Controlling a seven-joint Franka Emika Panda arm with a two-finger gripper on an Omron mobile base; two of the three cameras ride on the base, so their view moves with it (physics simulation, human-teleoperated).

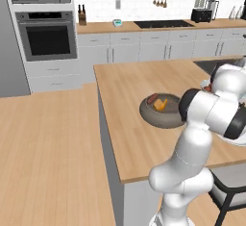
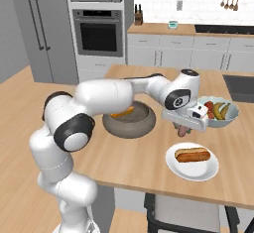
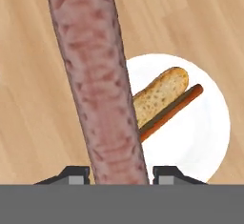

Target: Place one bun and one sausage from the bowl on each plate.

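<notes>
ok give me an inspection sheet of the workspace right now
surface: wooden island counter, bare between the items.
job's things: dark bowl with a bun and a sausage left inside; white plate near the front edge already carrying a bun; a second sausage is gripped, hanging above the counter beside that plate.
clutter: pale fruit bowl with fruit, behind the plate.
claw: claw shut on the second sausage.
cables: nothing seen.
surroundings: wall oven, knife block, cooktop, toaster, stool at the counter's front.
</notes>
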